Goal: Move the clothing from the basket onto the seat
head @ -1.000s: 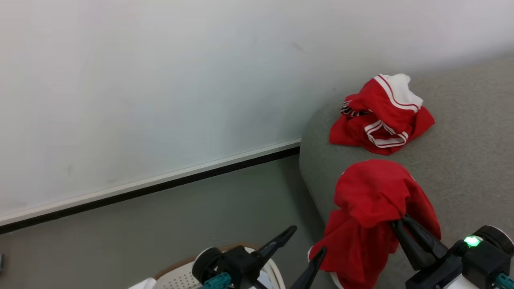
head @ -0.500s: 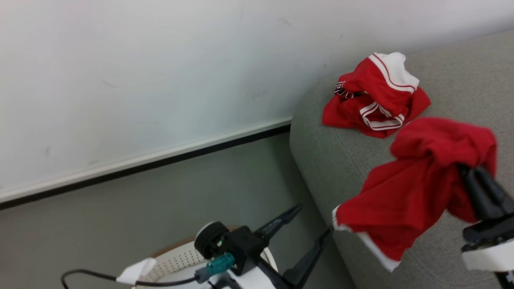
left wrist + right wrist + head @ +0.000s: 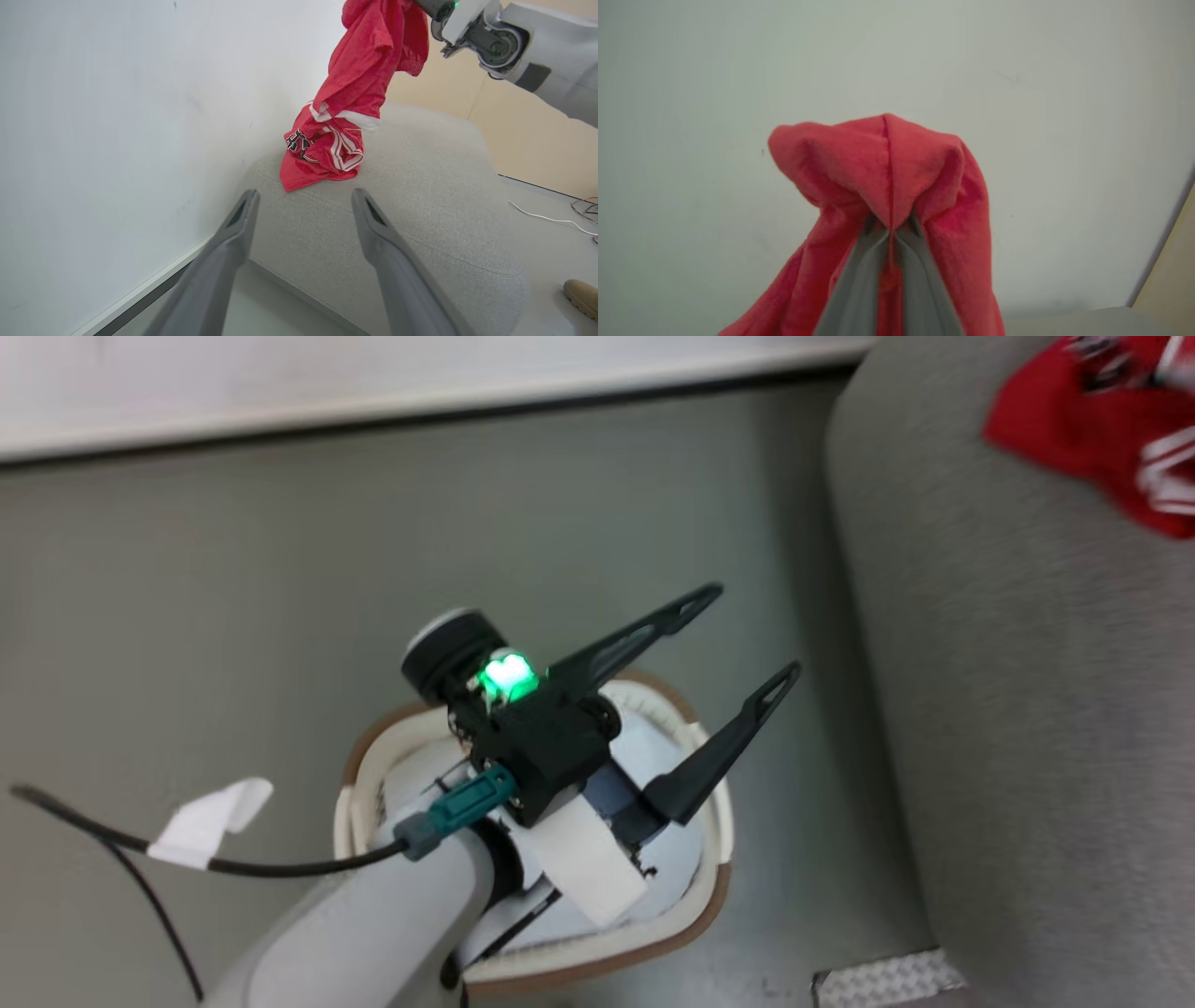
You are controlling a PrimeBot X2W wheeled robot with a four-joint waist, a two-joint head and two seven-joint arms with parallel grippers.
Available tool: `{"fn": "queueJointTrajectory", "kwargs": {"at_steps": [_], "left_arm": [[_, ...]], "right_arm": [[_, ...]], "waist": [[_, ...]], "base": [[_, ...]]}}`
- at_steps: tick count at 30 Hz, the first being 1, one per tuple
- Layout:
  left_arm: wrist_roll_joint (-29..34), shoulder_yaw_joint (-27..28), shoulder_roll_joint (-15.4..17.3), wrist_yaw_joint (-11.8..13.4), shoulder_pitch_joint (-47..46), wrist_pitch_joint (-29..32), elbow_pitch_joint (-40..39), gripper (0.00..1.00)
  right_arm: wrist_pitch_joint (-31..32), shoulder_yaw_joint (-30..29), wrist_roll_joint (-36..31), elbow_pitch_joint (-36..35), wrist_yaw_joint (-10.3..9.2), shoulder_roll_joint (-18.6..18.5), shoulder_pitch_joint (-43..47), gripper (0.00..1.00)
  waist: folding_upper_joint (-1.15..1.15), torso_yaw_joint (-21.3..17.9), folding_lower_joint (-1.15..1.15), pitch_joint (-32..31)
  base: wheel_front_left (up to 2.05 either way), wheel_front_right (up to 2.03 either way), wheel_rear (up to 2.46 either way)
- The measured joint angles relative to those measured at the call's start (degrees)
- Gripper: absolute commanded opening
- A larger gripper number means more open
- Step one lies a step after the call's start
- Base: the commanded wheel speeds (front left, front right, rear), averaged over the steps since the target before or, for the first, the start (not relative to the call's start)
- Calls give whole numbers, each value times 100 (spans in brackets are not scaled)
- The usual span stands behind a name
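Observation:
My left gripper [image 3: 754, 630] stands open and holds nothing, hovering over the cream basket [image 3: 597, 959] with its brown rim; my wrist hides most of the basket's inside. The grey seat [image 3: 1027, 709] rises at the right, with a crumpled red jersey [image 3: 1092, 429] on its far corner. In the left wrist view that jersey [image 3: 322, 156] lies on the seat [image 3: 420, 210] beyond my open left gripper [image 3: 303, 196]. A second red jersey [image 3: 369, 60] hangs above it. My right gripper [image 3: 889, 226] is shut on that jersey's [image 3: 887, 163] bunched top.
A white wall [image 3: 117, 116] with a dark skirting line runs behind the seat. A black cable with a white tape tag [image 3: 210, 817] trails left of the basket. A metal plate [image 3: 887, 980] lies on the floor by the seat. A person's shoe [image 3: 581, 296] and loose wires [image 3: 551, 218] are right of the seat.
The head camera has tilted down toward the basket. My right gripper carried the hanging jersey up and to the right, out of the head view. The left gripper stays open.

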Motion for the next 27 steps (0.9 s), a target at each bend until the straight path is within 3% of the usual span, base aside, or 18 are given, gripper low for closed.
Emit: {"fn": "queueJointTrajectory", "kwargs": {"at_steps": [8, 13, 14, 15, 16, 17, 20, 27], "left_arm": [[96, -145, -187, -120, -693, -79, -107, 100], [109, -290, -336, -135, -792, -134, -79, 100], [109, -307, -346, -135, -792, -158, -55, 100], [108, -311, -348, -135, -790, -176, -36, 100], [108, -305, -339, -134, -788, -182, -18, 100], [107, -297, -324, -127, -779, -188, 15, 100], [58, -256, -322, -73, -731, -243, 81, 100], [-141, -167, -279, 101, -236, -491, 382, 100]], "right_arm": [[492, -1222, -818, 1365, 0, -452, -1644, 0], [457, -2340, -1481, 2292, -1, -233, -1817, 2], [434, -2490, -1624, 2468, -1, -110, -1769, 28], [363, -2677, -1699, 2617, 1, 35, -1716, 47], [258, -2839, -1750, 2732, 0, 169, -1679, 94], [165, -2940, -1795, 2838, 0, 278, -1637, 100], [-130, -2996, -1866, 3011, 0, 416, -1493, 100], [-664, -2360, -1514, 2975, 0, 491, -637, 100]], "waist": [[0, 752, 0, 1016], [0, 1152, 0, 1341], [0, 1208, 0, 1375], [0, 1253, 0, 1396], [0, 1275, 0, 1402], [0, 1277, 0, 1388], [0, 1247, -1, 1272], [0, 1134, -2, 715]], "base": [[0, 0, 0], [0, 0, 0], [0, 0, 0], [0, 0, 0], [0, 0, 0], [0, 0, 0], [0, 0, 0], [0, 0, 0]]}}
